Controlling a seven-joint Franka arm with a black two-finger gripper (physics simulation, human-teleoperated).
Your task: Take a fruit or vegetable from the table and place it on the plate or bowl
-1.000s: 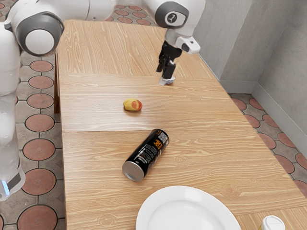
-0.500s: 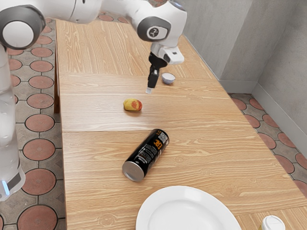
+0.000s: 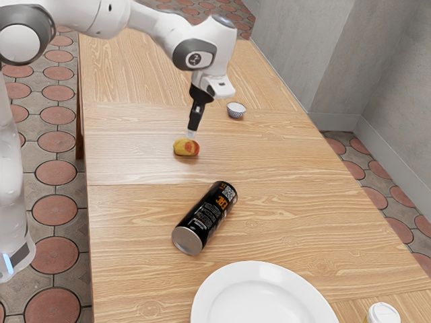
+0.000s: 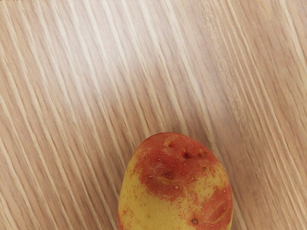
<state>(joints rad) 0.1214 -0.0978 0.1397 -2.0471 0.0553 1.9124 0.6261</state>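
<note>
Our gripper [image 3: 192, 132] hovers over the potato [image 3: 186, 147]; we cannot tell its state; an off-centre descent could roll it toward the near can [image 3: 204, 217].

Table [image 3: 303, 202]: potato [image 3: 186, 147], can [image 3: 205, 217], plate [image 3: 262, 296], small cup [image 3: 236, 110]

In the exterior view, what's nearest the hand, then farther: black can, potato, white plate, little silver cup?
1. Potato, just under the hand.
2. Silver cup, toward the wall.
3. Black can, lying mid-table.
4. White plate, at the near edge.
</note>
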